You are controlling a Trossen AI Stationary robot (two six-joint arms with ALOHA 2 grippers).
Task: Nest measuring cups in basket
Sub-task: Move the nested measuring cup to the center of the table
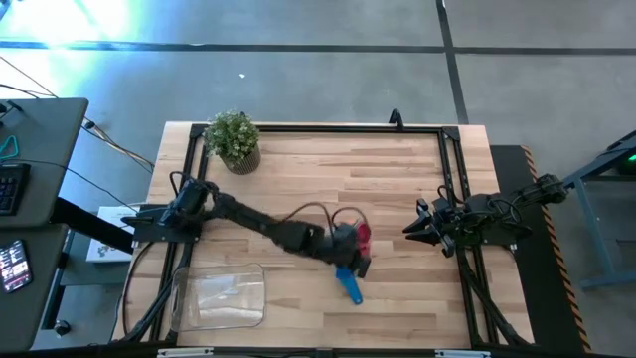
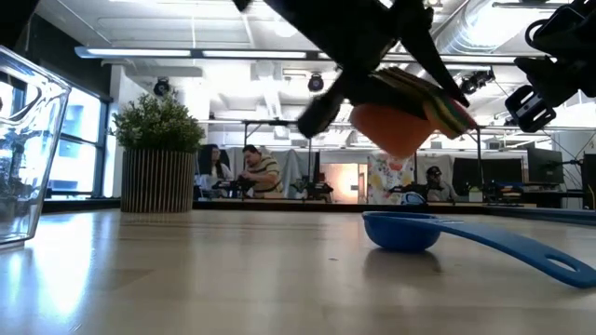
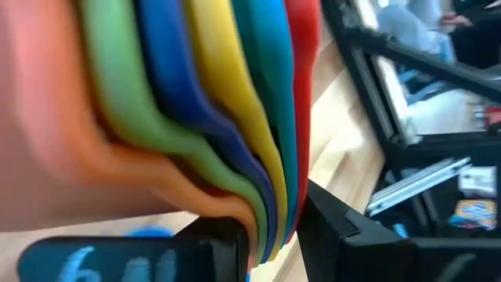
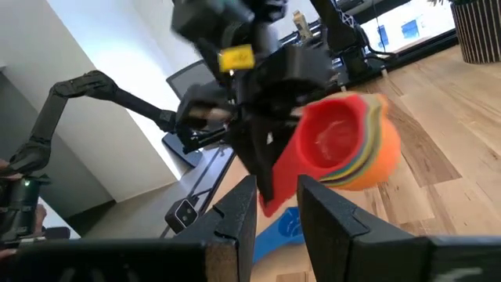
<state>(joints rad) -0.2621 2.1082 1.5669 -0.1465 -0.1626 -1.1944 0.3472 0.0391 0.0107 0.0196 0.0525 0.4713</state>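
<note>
A nested stack of measuring cups (image 2: 402, 126), orange outermost and red (image 4: 333, 141) innermost, hangs above the table's middle with my left gripper (image 1: 350, 244) shut on it. One blue measuring cup (image 1: 350, 283) lies on the wood just nearer than the stack, resting on its bowl (image 2: 402, 230), mouth up. The clear basket (image 1: 221, 295) stands on the table near the front left corner. My right gripper (image 1: 417, 227) waits by the right edge, level, its fingers (image 4: 235, 211) a little apart with nothing between them. My left gripper pinches the stacked handles (image 3: 262, 219) of the nested cups between its two fingers, across all the coloured layers. It comes slanting down from the table's left. The stack is lifted clear of the table and tipped on its side, the red cup's mouth facing the right arm.
A small potted plant (image 1: 234, 139) stands at the far left corner. A black metal frame (image 1: 452, 169) runs along the table's far and right edges. Bare wood lies between the basket and the blue cup. People sit in the room beyond the table (image 2: 251, 172).
</note>
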